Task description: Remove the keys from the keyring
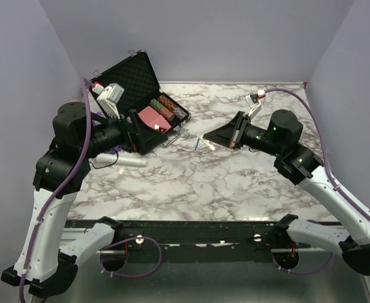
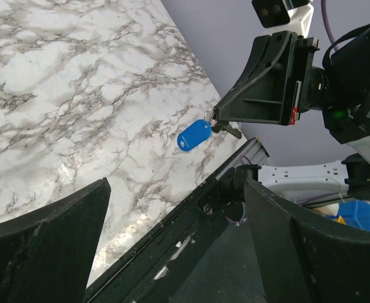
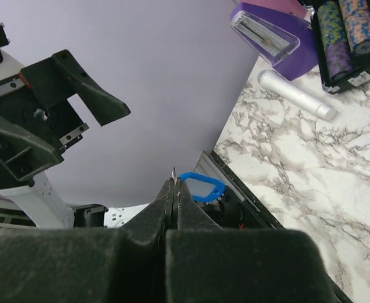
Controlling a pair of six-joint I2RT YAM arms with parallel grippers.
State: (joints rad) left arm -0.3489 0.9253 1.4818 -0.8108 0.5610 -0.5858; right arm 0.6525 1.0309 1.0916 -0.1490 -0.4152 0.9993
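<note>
My right gripper (image 1: 203, 139) is shut on the keyring (image 2: 211, 117) and holds it above the marble table (image 1: 235, 183). The blue tag (image 2: 193, 136) hangs from the ring, and a small key (image 2: 228, 130) hangs beside it. In the right wrist view the fingers (image 3: 172, 208) are pressed together, a thin edge of metal sticks up between them, and the blue tag (image 3: 201, 187) shows just behind. In the top view the tag (image 1: 197, 144) dangles at the gripper's tip. My left gripper (image 1: 141, 131) is open and empty, left of the ring and facing it, jaws wide apart in the left wrist view (image 2: 175, 214).
An open black case (image 1: 131, 76) at the back left holds poker chips (image 1: 164, 106) and a pink item (image 1: 152, 118). A white cylinder (image 1: 131, 162) lies on the table near the left arm. A purple item (image 3: 267, 35) stands beside the case.
</note>
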